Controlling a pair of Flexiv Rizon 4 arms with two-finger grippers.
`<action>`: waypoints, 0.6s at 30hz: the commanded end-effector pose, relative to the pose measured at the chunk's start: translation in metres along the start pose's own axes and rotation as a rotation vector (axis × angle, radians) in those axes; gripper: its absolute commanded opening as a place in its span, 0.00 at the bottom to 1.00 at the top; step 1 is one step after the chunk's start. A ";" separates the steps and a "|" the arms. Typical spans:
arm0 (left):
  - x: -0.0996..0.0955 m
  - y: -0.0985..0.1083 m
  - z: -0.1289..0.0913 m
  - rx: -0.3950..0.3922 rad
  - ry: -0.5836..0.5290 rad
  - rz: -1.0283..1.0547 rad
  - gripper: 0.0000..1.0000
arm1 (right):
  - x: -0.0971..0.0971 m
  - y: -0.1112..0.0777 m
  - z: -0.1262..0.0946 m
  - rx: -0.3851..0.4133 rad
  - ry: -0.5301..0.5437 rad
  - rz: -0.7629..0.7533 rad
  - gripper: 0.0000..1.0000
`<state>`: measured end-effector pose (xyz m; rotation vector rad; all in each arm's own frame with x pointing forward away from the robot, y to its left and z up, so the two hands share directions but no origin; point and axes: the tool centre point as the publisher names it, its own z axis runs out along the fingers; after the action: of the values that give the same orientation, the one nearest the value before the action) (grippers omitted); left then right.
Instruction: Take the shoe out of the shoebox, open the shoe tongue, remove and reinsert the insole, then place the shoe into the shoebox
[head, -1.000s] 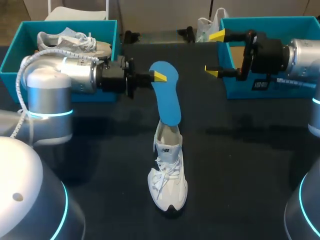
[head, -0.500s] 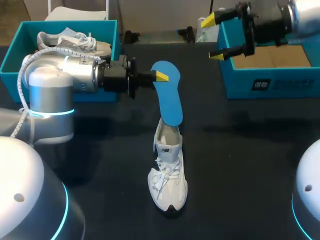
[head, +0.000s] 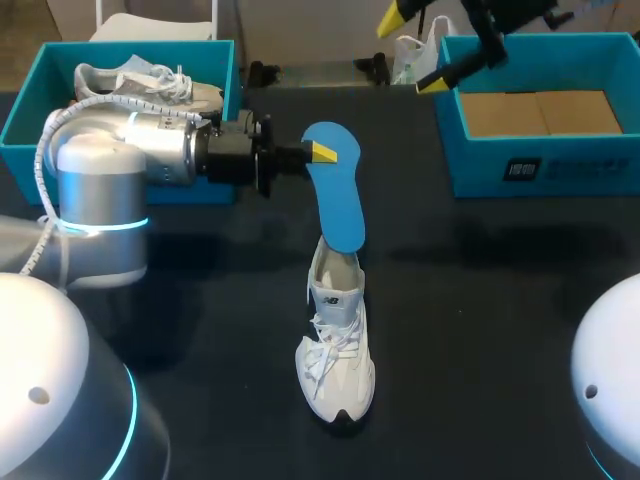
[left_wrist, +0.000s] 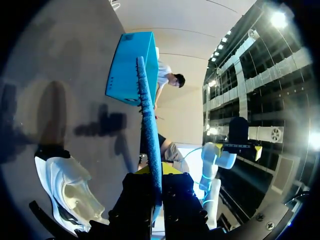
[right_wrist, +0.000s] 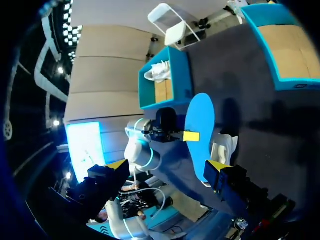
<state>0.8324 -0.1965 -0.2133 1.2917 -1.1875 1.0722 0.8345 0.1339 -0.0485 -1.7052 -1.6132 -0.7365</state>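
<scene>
The worktop (head: 480, 330) is a dark, matte black surface. Two teal shoeboxes sit at its far side, well apart. The left shoebox (head: 20, 120) holds a grey shoe (head: 140, 85). The right shoebox (head: 560, 170) shows only its bare cardboard floor.

A white shoe (head: 338, 350) stands upright on its sole in the middle of the worktop, with its toe towards me. A blue insole (head: 335, 190) is held roughly level in the air, clear of the shoe.

My left pincer (head: 318, 152) comes in from the left and is clenched on the insole's far end. My right pincer (head: 413, 50) hangs high above the near corner of the right shoebox. Its yellow tips are spread wide and grasp nothing.

The left wrist view shows what the head view cannot: the insole seen edge-on, a thin blue blade pinched between both fingers, with the white shoe just beside it below. The right wrist view shows the insole's broad face instead, with one yellow tip of the left pincer pressed flat against it, and both shoeboxes beyond.
</scene>
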 end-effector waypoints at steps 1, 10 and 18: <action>0.000 0.000 0.000 0.001 0.000 0.000 0.00 | 0.011 0.004 0.009 0.015 -0.313 0.002 1.00; 0.000 0.000 0.000 0.001 0.000 0.000 0.00 | 0.021 0.006 0.024 0.026 -0.440 0.000 1.00; 0.000 0.000 0.000 0.001 0.000 0.000 0.00 | 0.027 0.000 0.033 0.040 -0.527 0.019 1.00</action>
<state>0.8324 -0.1965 -0.2134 1.2914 -1.1874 1.0724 0.8353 0.1714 -0.0498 -1.8984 -1.8330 -0.4225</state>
